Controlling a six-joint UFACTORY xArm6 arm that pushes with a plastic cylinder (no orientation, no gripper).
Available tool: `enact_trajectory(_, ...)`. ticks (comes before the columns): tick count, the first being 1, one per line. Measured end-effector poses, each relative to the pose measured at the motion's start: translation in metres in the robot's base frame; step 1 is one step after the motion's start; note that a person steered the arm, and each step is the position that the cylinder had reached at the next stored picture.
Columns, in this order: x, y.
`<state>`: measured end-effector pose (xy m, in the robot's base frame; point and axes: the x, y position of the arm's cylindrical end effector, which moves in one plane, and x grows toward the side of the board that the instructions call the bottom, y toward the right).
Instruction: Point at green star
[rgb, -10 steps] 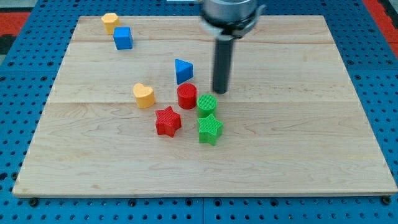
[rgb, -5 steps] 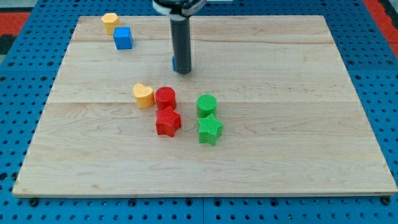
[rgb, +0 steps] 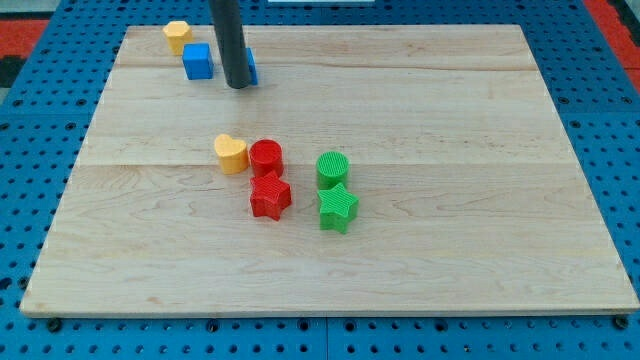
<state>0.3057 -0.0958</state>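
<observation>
The green star (rgb: 338, 209) lies near the board's middle, just below the green cylinder (rgb: 332, 169). My tip (rgb: 238, 86) is at the view's upper left, far from the green star. It stands against a blue triangle block (rgb: 251, 68), which the rod mostly hides. A blue cube (rgb: 198, 61) sits just left of the rod.
A red cylinder (rgb: 266, 157) and a red star (rgb: 270, 195) sit left of the green blocks, with a yellow heart (rgb: 231, 153) beside the red cylinder. A yellow block (rgb: 178, 35) lies at the top left corner of the wooden board (rgb: 480, 200).
My tip moved up and to the view's left, away from the green star, pushing the blue triangle with it toward the blue cube. The red cylinder shifted left next to the yellow heart.
</observation>
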Motion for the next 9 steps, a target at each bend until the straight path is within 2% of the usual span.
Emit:
enact_trajectory(1,0.010,0.043)
enact_trajectory(3,-0.034,-0.029)
enact_trajectory(4,-0.030,0.013)
enact_trajectory(5,0.012,0.130)
enact_trajectory(6,0.097,0.208)
enact_trajectory(7,0.155,0.222)
enact_trajectory(8,0.171,0.161)
enact_trajectory(9,0.196,0.128)
